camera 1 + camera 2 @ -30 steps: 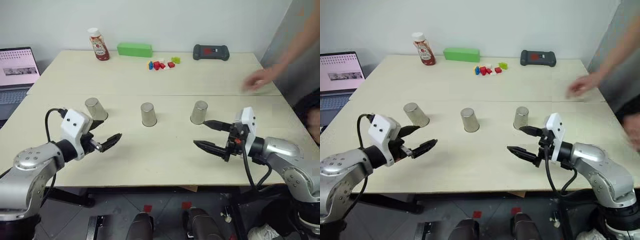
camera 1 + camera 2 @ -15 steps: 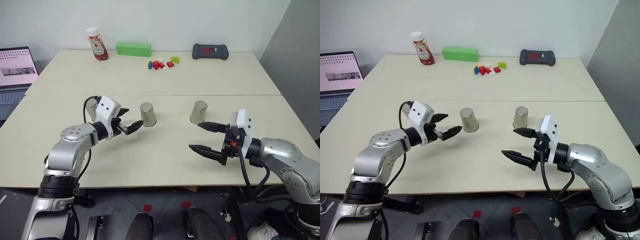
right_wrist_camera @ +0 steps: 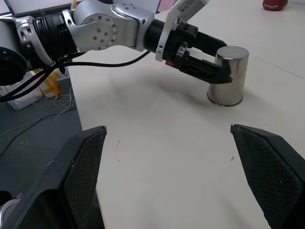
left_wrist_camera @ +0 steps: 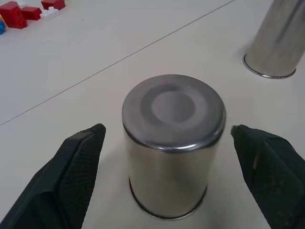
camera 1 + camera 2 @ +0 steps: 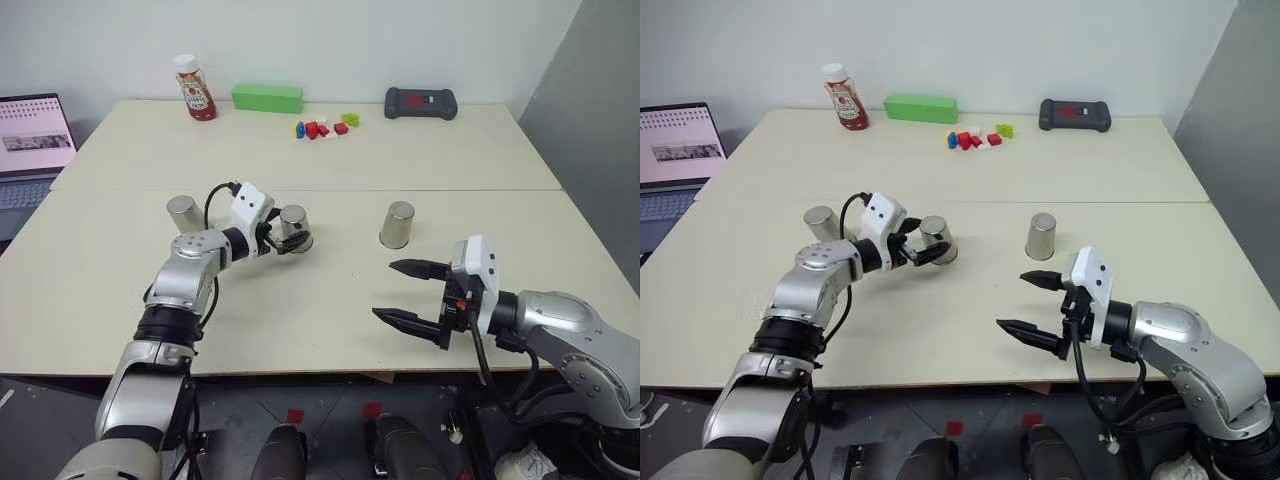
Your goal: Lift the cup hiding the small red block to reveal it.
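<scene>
Three shiny silver cups stand upside down in a row across the table: left cup (image 5: 184, 213), middle cup (image 5: 295, 227), right cup (image 5: 398, 224). My left gripper (image 5: 288, 238) is open and straddles the middle cup (image 4: 172, 143). One black finger (image 4: 71, 176) stands on each side of it, with a gap to the cup wall. My right gripper (image 5: 412, 293) hovers open and empty over the table, in front of the right cup and short of it. The small red block is hidden.
Along the far edge stand a ketchup bottle (image 5: 197, 89), a green box (image 5: 268, 98), a cluster of coloured bricks (image 5: 322, 127) and a black device (image 5: 422, 103). A laptop (image 5: 35, 135) sits off the table's left side.
My left arm has reached forward and to the right, from the near left to around the middle cup. A person's hand at the right has left. My right gripper has drawn back slightly.
</scene>
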{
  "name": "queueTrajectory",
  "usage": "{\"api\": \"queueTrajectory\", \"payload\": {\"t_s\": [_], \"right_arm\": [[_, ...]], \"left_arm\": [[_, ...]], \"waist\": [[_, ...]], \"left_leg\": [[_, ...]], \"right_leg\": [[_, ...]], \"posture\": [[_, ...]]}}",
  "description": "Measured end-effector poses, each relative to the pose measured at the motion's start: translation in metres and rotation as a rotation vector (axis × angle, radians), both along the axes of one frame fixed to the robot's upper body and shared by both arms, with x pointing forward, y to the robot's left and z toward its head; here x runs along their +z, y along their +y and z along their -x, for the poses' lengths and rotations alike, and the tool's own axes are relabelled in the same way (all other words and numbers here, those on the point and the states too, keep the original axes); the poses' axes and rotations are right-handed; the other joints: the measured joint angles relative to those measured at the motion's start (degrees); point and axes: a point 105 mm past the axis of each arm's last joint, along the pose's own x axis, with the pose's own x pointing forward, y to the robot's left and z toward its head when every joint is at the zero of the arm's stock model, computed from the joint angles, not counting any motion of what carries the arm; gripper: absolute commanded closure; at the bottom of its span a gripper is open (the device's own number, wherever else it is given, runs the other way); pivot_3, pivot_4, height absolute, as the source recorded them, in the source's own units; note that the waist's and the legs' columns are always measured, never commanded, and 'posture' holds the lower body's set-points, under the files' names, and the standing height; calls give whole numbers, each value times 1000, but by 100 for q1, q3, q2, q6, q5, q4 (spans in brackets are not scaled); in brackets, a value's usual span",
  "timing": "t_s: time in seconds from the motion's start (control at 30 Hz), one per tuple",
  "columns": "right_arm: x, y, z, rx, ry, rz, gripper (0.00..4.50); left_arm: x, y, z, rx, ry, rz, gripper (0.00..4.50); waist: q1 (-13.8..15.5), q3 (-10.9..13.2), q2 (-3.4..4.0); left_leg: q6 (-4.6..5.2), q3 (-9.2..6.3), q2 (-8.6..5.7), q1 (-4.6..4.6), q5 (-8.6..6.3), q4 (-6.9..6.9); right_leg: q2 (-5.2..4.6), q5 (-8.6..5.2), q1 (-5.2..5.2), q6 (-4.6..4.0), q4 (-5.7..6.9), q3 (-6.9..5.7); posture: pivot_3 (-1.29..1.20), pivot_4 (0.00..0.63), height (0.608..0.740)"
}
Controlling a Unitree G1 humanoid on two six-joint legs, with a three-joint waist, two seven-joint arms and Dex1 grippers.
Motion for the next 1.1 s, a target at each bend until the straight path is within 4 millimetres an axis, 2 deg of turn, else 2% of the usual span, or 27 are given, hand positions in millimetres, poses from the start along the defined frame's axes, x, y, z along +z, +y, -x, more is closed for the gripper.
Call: {"api": "queueTrajectory", "payload": {"t_s": [0.23, 0.4, 0.5, 0.53, 0.73, 0.83, 1.0, 1.1], "right_arm": [[7, 4, -3, 15, -26, -1, 71], [9, 8, -3, 25, -27, -2, 0], [9, 8, -4, 23, -24, -2, 0], [9, 8, -4, 22, -23, -1, 0], [8, 8, -4, 13, -21, -1, 0], [9, 8, -5, 9, -21, -2, 0], [8, 8, -5, 9, -19, -2, 0], [7, 9, -4, 12, -17, -2, 0]], "left_arm": [[-7, -6, -6, -18, 22, 4, 0], [-10, -11, -7, -37, 39, 16, 916], [-9, -11, -8, -36, 35, 17, 1675], [-8, -11, -8, -36, 33, 18, 1779], [-3, -10, -9, -23, 10, 41, 1790], [12, -7, -11, 10, -62, 52, 1790], [48, 2, -6, 97, -210, 61, 1790], [49, 16, -2, 184, -213, 63, 1790]], "waist": [[3, 0, 0], [1, 0, 0], [2, 0, 0], [2, 0, 0], [1, 0, 0], [1, 0, 0], [-3, 0, 0], [-3, 0, 0]], "left_leg": [[0, 0, 0, -1, 0, -1], [0, -1, -1, -2, 0, 0], [0, -2, -1, -2, 0, 0], [0, -2, -1, -2, 0, 0], [0, -3, 0, -2, 0, 0], [0, -3, 0, -2, 0, 0], [-1, -4, 0, 0, 0, 0], [-1, -5, 0, 5, 0, 0]], "right_leg": [[0, 0, 0, 0, 0, 0], [0, 0, 0, 1, 1, 0], [0, 0, 0, 1, 1, -1], [0, 0, 0, 1, 1, -1], [0, 0, 0, 1, 2, -1], [0, 0, 0, 1, 3, -1], [-1, 0, 0, 1, 4, 1], [0, 0, 1, 1, 7, 0]], "posture": [[0, 150, 740], [0, 150, 740], [0, 150, 740], [0, 150, 740], [0, 150, 740], [0, 150, 740], [0, 150, 740], [0, 150, 740]]}}
